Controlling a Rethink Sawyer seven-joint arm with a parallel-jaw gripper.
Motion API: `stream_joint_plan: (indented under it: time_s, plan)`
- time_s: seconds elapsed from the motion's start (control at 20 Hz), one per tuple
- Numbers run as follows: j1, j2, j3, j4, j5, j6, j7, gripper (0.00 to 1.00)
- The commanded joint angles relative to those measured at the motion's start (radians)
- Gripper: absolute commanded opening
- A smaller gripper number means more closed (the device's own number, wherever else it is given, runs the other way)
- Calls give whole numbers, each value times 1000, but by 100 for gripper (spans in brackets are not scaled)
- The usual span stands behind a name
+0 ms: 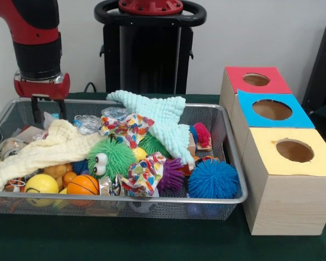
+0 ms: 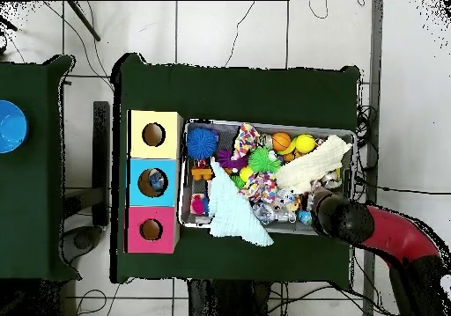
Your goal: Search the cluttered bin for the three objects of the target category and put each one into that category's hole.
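Note:
A wire mesh bin point(image 1: 234, 163) holds a heap of toys and cloths. In the pile lie a blue spiky ball point(image 1: 213, 178), a green fuzzy toy with eyes point(image 1: 110, 157), a purple spiky ball point(image 1: 171, 174), an orange basketball point(image 1: 82, 186) and a yellow ball point(image 1: 41, 185). A mint cloth point(image 1: 163, 117) and a cream cloth point(image 1: 43, 152) drape over them. My gripper point(image 1: 49, 111) hangs open at the bin's far left corner in the front view, its fingers empty. From overhead the arm point(image 2: 352, 220) covers that corner of the bin point(image 2: 264, 125).
Three wooden boxes stand beside the bin, each with a round hole: red top point(image 1: 256, 80), blue top point(image 1: 271, 110), yellow top point(image 1: 294, 150). Overhead, something small shows inside the blue box's hole point(image 2: 155, 182). A blue bowl point(image 2: 11, 126) sits on a separate table.

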Motion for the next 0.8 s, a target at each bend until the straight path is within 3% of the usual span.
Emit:
stream_joint_plan:
  time_s: [0.05, 0.8]
  plan:
    - [-1, -70, 29, -2, 59, 137, 28, 100]
    - [40, -43, 11, 30, 71, 81, 94, 100]
